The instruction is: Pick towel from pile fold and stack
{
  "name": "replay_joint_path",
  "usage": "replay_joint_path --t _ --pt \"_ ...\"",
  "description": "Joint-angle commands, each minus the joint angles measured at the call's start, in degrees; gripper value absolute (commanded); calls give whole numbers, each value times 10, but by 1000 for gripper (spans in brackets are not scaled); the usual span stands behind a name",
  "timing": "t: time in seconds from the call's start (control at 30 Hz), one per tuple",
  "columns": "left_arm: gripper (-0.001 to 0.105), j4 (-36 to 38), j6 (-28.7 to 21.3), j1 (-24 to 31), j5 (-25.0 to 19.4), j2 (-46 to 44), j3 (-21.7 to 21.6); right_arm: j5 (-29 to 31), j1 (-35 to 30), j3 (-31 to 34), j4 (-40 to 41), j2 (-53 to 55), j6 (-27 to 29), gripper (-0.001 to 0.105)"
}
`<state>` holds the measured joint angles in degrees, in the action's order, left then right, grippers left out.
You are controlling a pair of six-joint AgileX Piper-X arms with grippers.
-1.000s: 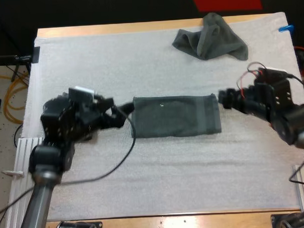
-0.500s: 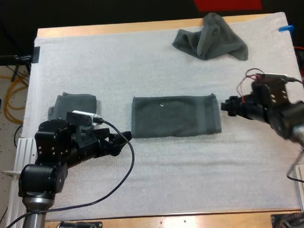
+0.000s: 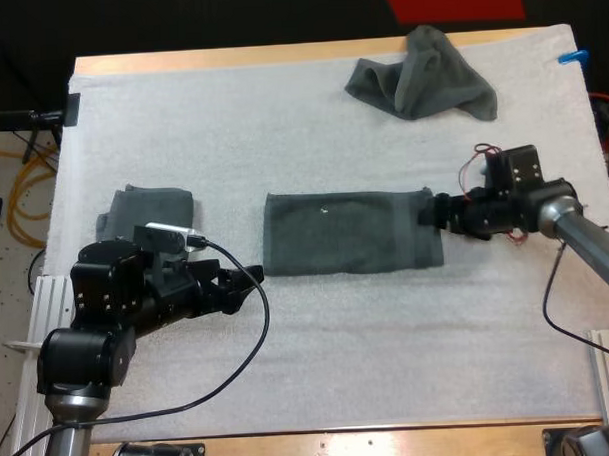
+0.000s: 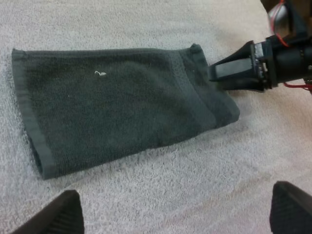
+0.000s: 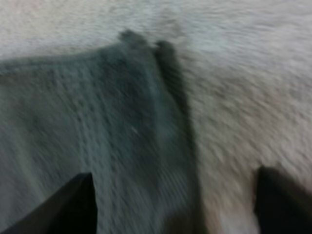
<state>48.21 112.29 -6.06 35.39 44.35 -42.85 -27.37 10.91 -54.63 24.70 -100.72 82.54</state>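
My left arm has shifted toward the near edge over the last half second: my left pincer (image 3: 243,287) now hangs near and left of the long flat dark grey-green towel (image 3: 350,231), spread wide and clear of any cloth. Just beyond that arm, on the far-left side, sits the small folded dark grey-green towel (image 3: 149,206), the start of the stack, on the white mat (image 3: 281,139) covering the wooden counter (image 3: 279,57). The long towel lies mid-mat, already a neat band, its left end close to the left pincer but apart from it. Far and to the right, the crumpled dark grey-green towel (image 3: 419,79) waits, well apart from everything.

On the right is the bigger change: my right pincer (image 3: 434,211) has come in leftward and now sits at the long towel's right end, where before it stood just clear. Its fingers (image 5: 73,202) are spread, one over cloth, one over bare mat, straddling the end hem without pinching.

Closing from this straddle may, I judge, catch only the top layer or a corner, so the band would peel open or twist when lifted. With nothing pinning the left end, the whole towel could drag instead of folding. The low finger might also nip the fuzzy mat.
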Motion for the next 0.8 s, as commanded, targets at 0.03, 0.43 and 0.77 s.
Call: replay_joint_path --t 0.03,0.43,0.77 --pt "75 6 1 -1 -1 -1 -1 -31 -1 -18 -9 -15 -11 67" --pt "75 6 1 -1 -1 -1 -1 -145 11 -68 48 -78 -18 58" --pt "75 6 1 -1 -1 -1 -1 -52 13 -68 59 -58 -8 0"
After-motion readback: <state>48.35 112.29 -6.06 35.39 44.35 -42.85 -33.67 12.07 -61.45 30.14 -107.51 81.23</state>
